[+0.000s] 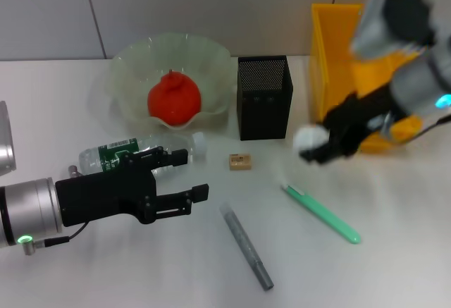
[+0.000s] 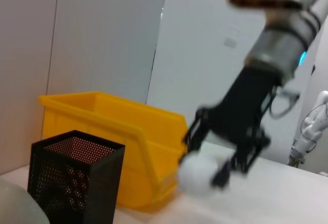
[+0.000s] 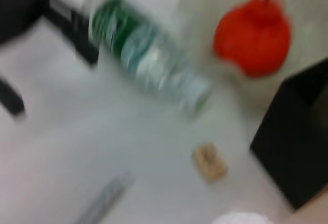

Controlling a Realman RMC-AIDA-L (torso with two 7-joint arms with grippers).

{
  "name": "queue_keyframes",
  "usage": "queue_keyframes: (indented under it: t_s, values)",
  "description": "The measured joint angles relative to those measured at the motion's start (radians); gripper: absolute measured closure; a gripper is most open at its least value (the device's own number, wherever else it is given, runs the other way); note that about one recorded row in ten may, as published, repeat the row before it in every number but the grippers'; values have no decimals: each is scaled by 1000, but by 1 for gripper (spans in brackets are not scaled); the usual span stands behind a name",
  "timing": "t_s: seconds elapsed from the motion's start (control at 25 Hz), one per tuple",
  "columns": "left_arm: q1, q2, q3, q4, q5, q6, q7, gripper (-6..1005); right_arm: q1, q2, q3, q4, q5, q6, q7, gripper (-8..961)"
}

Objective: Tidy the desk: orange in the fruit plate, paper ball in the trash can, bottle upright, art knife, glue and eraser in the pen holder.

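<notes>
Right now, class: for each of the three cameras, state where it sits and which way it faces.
Head: high, looking down at the white desk; both grippers, left and right, show.
Left wrist: low, facing the yellow plastic trash can; only the right gripper shows.
Right wrist: facing down at the lying clear bottle; the left gripper's edge shows.
Shared: the black mesh pen holder appears in all.

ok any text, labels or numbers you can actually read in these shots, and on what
None can be read.
bottle: the green label carries white print, too small to read.
eraser: a printed label, too small and blurred to read.
glue stick, art knife, trash can, pen holder: no markings visible.
</notes>
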Motion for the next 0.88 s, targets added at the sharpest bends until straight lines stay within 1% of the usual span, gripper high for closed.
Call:
queue_keyframes:
  t_s: [0.04,0.08,0.12,0.16,0.2,0.24,0.28,0.32,0.4,0.44,0.48,0.52,0.64,0.76,0.88]
  values:
    - [0,0,0,0,0,0,0,207,0,0,0,0,0,0,0,365]
    - [1,0,0,0,0,0,1,208,-19,-1,75,-83,51,-34,18,378]
    - [2,0,0,0,0,0,1,208,-29,-2,115,-119,79,-40,29,378]
    - [2,0,0,0,0,0,1,208,-38,-4,155,-147,103,-39,38,378]
    - [4,0,0,0,0,1,2,208,-38,-4,155,-147,103,-39,38,377]
    - [4,0,0,0,0,1,2,208,-52,-8,221,-176,131,-14,55,377]
    - [4,0,0,0,0,1,3,208,-56,-9,252,-178,136,10,65,377]
    - [4,0,0,0,0,1,3,208,-56,-9,252,-178,136,10,65,376]
    - [5,0,0,0,-1,2,3,208,-62,-13,293,-168,138,72,82,376]
    - [5,0,0,0,-1,2,3,208,-65,-14,304,-155,138,106,88,372]
    - [4,0,0,0,-2,2,3,208,-70,-16,311,-127,131,170,101,368]
    - [4,0,0,0,-2,2,3,208,-70,-16,311,-127,131,170,101,365]
    - [3,0,0,0,-2,3,3,208,-69,-21,307,-64,102,272,132,353]
    - [1,0,0,0,-3,3,3,207,-62,-31,303,-12,97,319,138,342]
    - [1,0,0,0,-3,3,3,207,-60,-36,300,1,96,333,138,331]
